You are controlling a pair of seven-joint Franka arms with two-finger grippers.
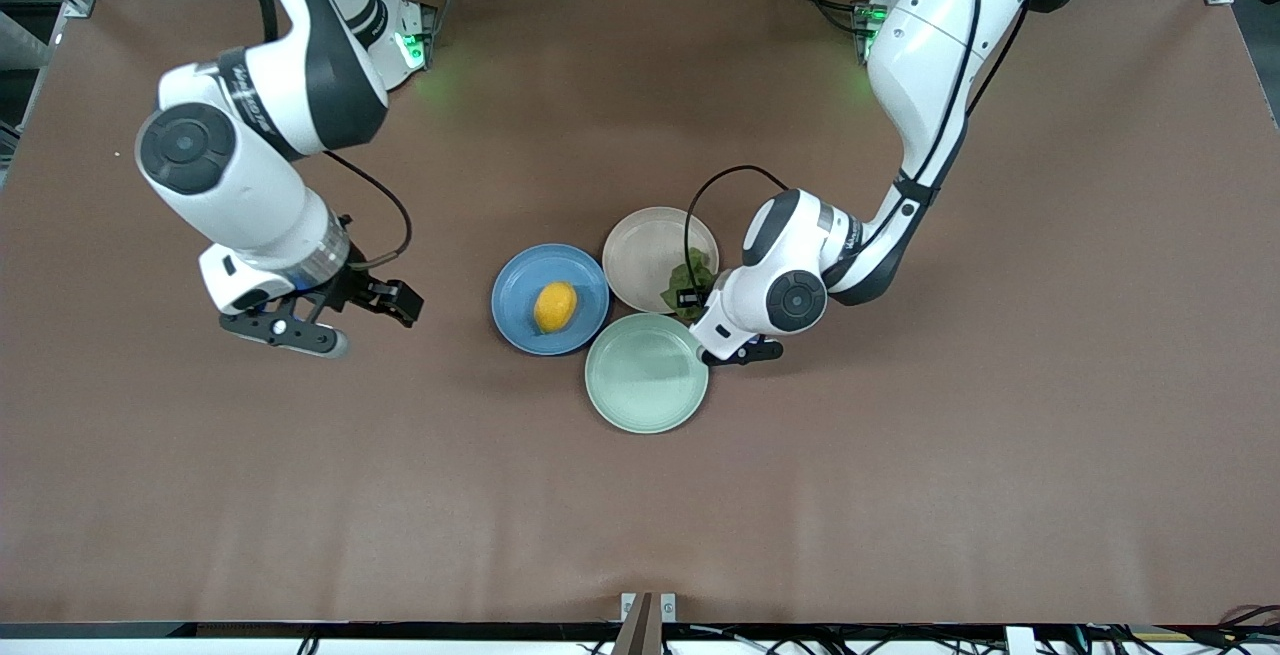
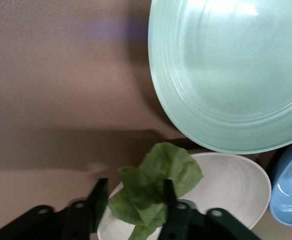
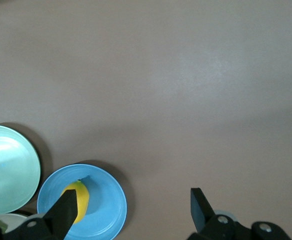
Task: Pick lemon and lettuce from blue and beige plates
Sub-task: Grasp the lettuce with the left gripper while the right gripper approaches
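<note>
The lemon [image 1: 555, 307] lies in the blue plate [image 1: 510, 285] at mid-table. The lettuce [image 1: 695, 263] lies on the rim of the beige plate [image 1: 640, 250] toward the left arm's end. My left gripper [image 1: 688, 300] is down at that rim. In the left wrist view the lettuce [image 2: 156, 175] sits between the fingers of the left gripper [image 2: 133, 197]: one finger touches the leaf and the other stands off it. My right gripper [image 1: 372, 328] hangs open over bare table beside the blue plate, toward the right arm's end. Its wrist view shows the lemon [image 3: 81, 197] off to one side of the right gripper [image 3: 133, 205].
A mint-green plate [image 1: 647, 387] with nothing in it lies nearer the front camera, touching the other two plates. It also shows in the left wrist view as the mint-green plate [image 2: 236, 75], beside the blue plate [image 2: 291, 190]. Brown table surface spreads all around the three plates.
</note>
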